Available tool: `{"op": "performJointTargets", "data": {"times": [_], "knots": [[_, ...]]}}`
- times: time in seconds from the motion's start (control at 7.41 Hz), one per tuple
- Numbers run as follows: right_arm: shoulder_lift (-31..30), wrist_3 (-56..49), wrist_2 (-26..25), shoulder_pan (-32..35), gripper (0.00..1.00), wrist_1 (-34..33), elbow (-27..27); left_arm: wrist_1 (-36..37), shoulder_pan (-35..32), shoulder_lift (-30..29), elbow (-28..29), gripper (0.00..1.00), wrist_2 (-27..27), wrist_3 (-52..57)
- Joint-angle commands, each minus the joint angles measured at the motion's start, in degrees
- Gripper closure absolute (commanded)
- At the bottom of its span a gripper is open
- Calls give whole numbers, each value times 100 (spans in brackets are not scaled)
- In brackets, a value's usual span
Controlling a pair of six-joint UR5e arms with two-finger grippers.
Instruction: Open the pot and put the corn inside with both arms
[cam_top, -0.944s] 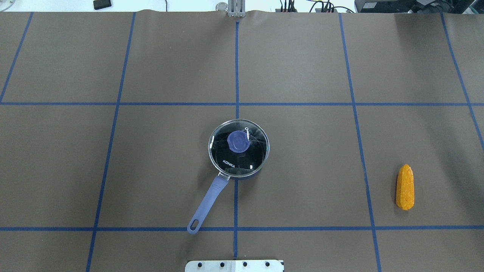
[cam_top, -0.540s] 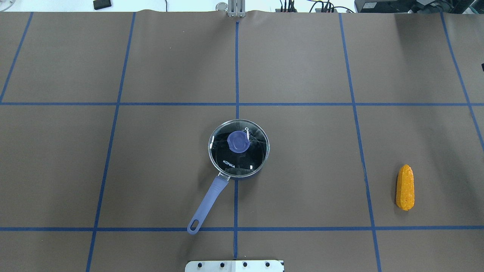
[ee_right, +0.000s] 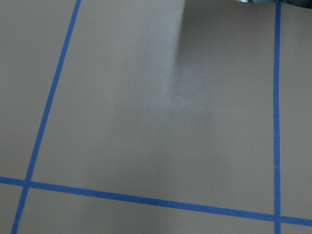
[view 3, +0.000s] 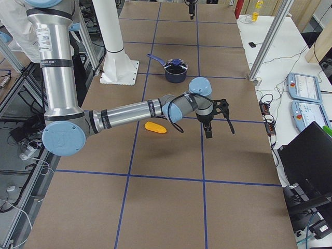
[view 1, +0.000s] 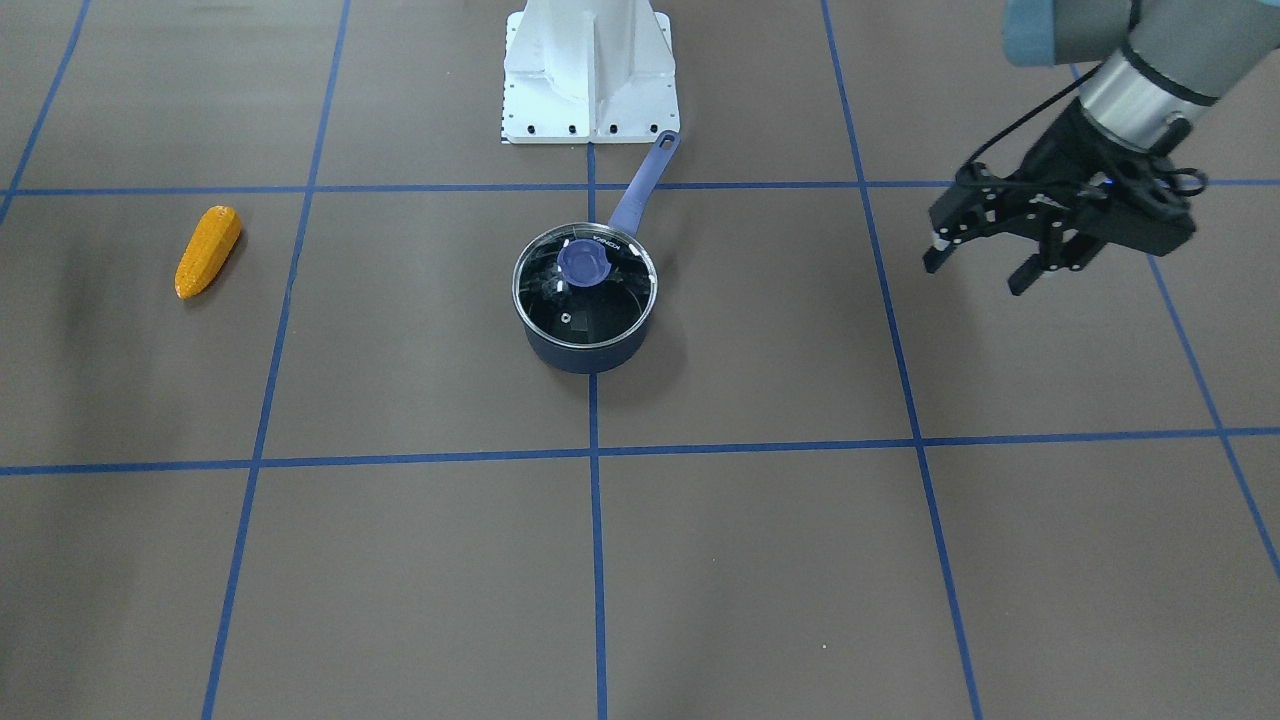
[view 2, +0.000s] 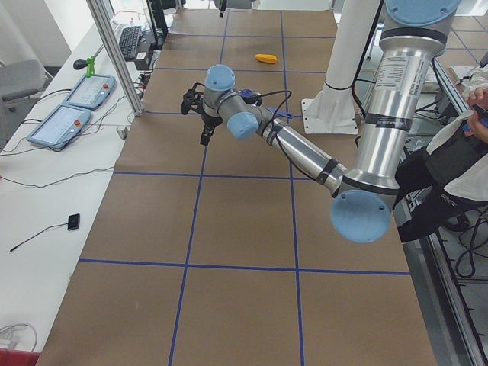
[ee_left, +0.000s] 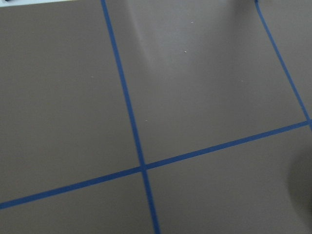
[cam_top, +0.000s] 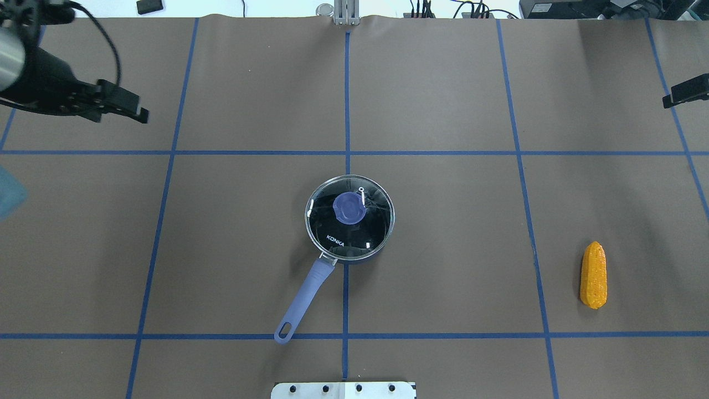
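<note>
At table centre I see the small dark navy saucepan (view 1: 585, 352) with the long periwinkle-blue handle, upright on the brown paper-covered table (cam_top: 443, 83). Handle points back toward the robot base. The round glass lid (cam_top: 357, 235) with a periwinkle knob (cam_top: 349, 208) sits square on the rim, pot closed. Through the glass only a black interior and glare show, so I can't tell the contents.

The orange-yellow bumpy toy corn cob (cam_top: 593, 274) lies flat on the paper on the robot's right, well apart from the pot, lengthwise toward and away from the base.

The black two-finger left gripper (view 1: 975, 272) hangs above the table on the robot's left, fingers spread wide, holding nothing, well apart from the pot and farther from the base.

The black two-finger right gripper (view 3: 220, 132) barely enters the overhead view at the edge. From the right-side view its fingers look spread, nothing between them. It is above the paper, past the corn on the side away from the base, not touching it.
</note>
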Motion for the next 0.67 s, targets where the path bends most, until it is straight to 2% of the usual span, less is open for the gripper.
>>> {"op": "performJointTargets", "data": {"times": [0.0,0.27,0.54], "knots": [[-62,164,-176,-287,0,3,36,2056,1115,-1465,-97,1,991,-935],[-176,164,-176,-349,0,177,72,2098,1881,-2099,174,1,1485,-1735],[-238,164,-176,-358,0,257,72,2072,2567,-2952,1278,1,2248,-2037]]}}
